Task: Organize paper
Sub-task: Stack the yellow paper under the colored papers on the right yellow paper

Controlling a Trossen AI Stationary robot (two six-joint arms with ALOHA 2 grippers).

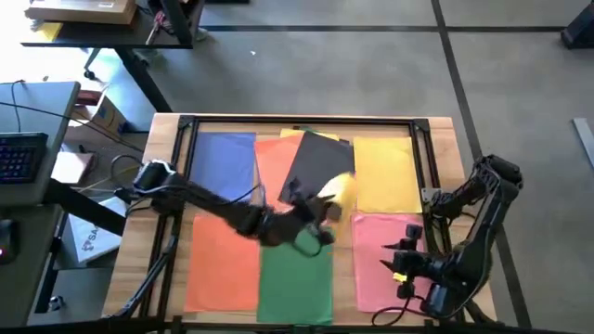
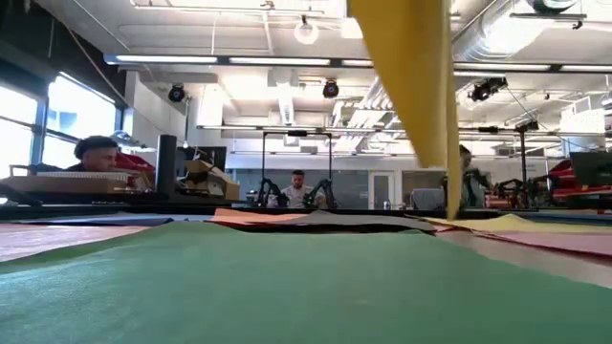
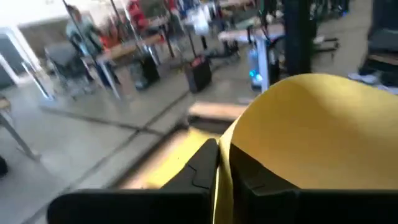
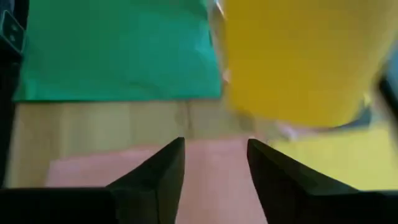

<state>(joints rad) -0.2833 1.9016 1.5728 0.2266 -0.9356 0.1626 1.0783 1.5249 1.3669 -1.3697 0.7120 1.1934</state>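
Coloured paper sheets lie flat on the wooden table: blue [image 1: 223, 162], orange [image 1: 272, 165], dark grey [image 1: 318, 160] and yellow [image 1: 385, 172] along the far side, orange [image 1: 223, 260], green [image 1: 295, 278] and pink [image 1: 380, 260] along the near side. My left gripper [image 1: 325, 221] is over the table's middle, shut on a single yellow sheet [image 1: 341, 188] that it holds up in the air. My right gripper [image 1: 405, 263] hovers open above the pink sheet [image 4: 211, 180], with nothing between its fingers [image 4: 168, 168]. My left gripper pinches the yellow sheet between its two fingers [image 3: 199, 168] at one edge [image 3: 222, 177]. The fingers come from the table's left. The sheet is lifted and curls upward beside the fingers [image 3: 311, 130]. In the low view it hangs [image 2: 411, 86], its lower tip [image 2: 449, 196] close to the sheets below.
A black frame [image 1: 306, 121] runs around the table's far side and both flanks. A desk with a keyboard [image 1: 19, 153] stands off the left edge. People and workbenches show in the room beyond the table.
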